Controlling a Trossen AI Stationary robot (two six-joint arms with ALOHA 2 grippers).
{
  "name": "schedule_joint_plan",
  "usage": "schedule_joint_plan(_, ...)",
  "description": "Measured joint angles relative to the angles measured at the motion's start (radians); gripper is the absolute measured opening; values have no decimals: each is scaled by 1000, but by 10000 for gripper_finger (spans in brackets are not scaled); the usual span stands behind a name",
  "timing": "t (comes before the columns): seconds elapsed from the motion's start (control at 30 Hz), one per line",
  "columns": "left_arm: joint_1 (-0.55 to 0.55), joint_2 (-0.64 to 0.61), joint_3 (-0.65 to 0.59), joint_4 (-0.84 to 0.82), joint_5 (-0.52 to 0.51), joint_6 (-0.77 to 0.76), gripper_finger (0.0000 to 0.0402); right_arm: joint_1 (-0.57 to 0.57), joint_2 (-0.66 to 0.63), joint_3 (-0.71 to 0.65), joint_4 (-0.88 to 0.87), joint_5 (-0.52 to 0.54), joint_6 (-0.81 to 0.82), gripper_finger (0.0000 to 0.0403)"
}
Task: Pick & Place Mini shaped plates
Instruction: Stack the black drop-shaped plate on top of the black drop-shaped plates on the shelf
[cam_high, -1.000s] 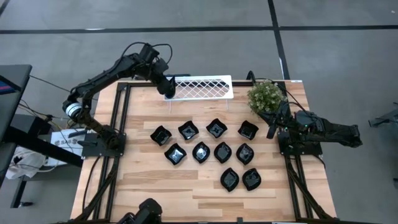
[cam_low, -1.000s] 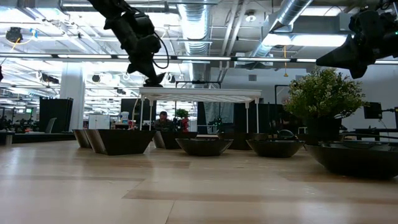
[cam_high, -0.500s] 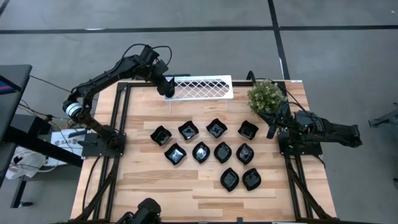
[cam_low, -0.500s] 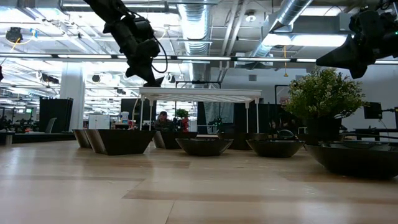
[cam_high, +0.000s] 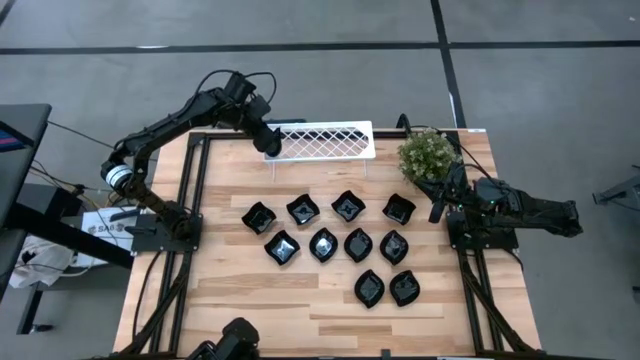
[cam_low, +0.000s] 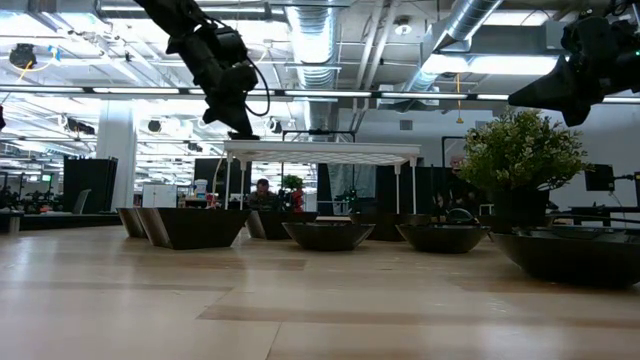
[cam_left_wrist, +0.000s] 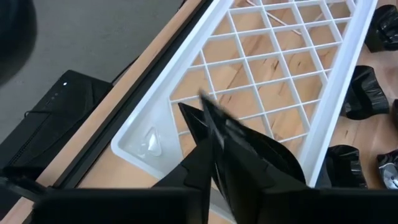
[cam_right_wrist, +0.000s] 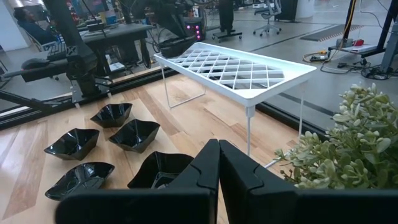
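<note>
**First plate at the rack, ten left on the table**

High view: ten small black plates (cam_high: 323, 244) sit in loose rows on the middle of the table (cam_high: 250, 300), none touching the white rack (cam_high: 325, 140) at the far edge. The left gripper (cam_high: 270, 150) is over the rack's left end. The right gripper (cam_high: 437, 208) waits at the right side, beside the plant (cam_high: 428, 155). No plate shows on the open part of the rack, so I judge the task barely begun.

Low view: the left gripper hangs just above the rack's left end. The plates line up on the table below and in front of it.

Left wrist view: a dark plate (cam_left_wrist: 261, 155) is at this gripper's tip, tilted over the near-left corner of the lattice. Whether the gripper clamps it or has let go I cannot tell.

Right wrist view: this gripper is closed on nothing. Beyond it, the rack top shows bare lattice.
</note>
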Motion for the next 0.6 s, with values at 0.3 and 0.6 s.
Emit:
schedule_joint_plan(0.3,0,-4,-1,2,-4,-27,69,0,0,0,0,0,0,1)
schedule_joint_plan(0.6,-1,-95,-1,2,-13,-44,72,0,0,0,0,0,0,1)
